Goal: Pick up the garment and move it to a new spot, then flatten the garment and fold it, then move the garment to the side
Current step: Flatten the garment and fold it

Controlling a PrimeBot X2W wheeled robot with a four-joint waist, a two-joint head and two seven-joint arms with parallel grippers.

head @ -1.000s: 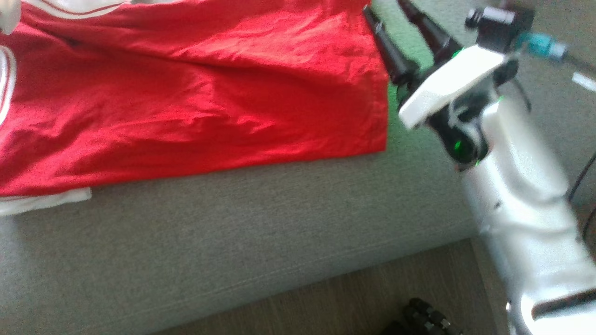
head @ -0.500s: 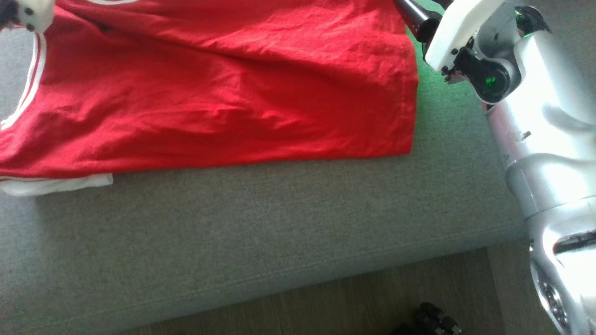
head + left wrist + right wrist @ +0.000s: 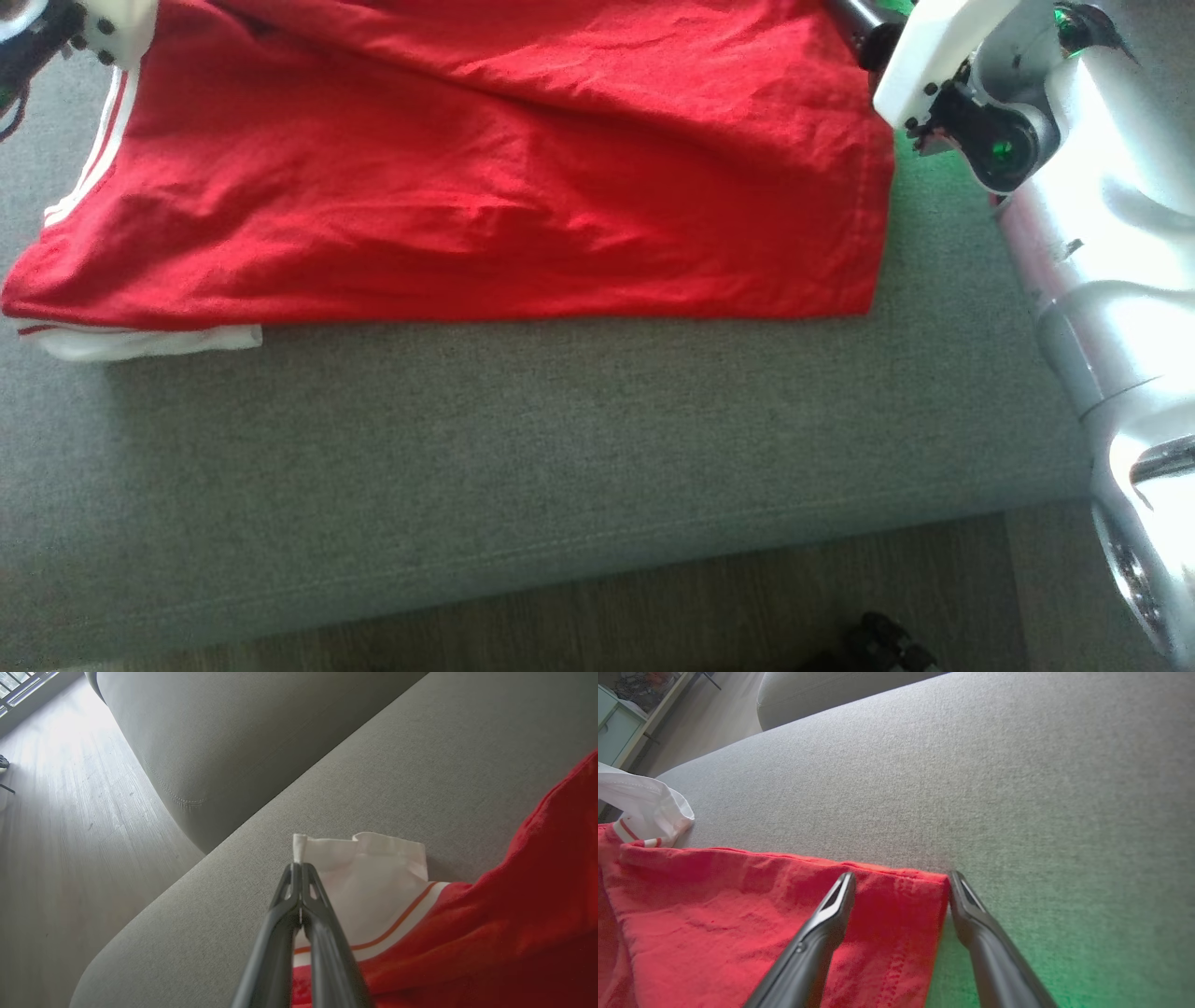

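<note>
A red garment (image 3: 485, 187) with white, red-striped sleeve trim (image 3: 149, 343) lies spread on the grey sofa cushion (image 3: 560, 448). In the left wrist view my left gripper (image 3: 299, 870) is shut on the edge of a white sleeve (image 3: 373, 868), with the garment's red cloth (image 3: 514, 914) to its right. My right gripper (image 3: 901, 882) stands open, its two fingers straddling a hemmed corner of the garment (image 3: 738, 914) that lies flat on the cushion. In the head view the right arm (image 3: 1102, 280) rises along the right side, at the garment's right edge.
The cushion's front edge runs along the bottom of the head view, with wooden floor (image 3: 653, 607) below it and a dark object (image 3: 878, 644) on the floor. A sofa armrest (image 3: 210, 742) stands beyond the left gripper. A pale cabinet (image 3: 616, 732) sits far off.
The whole head picture has shifted, so the camera has moved. My left wrist has come further into the top left corner. The right gripper stays at the garment's right edge.
</note>
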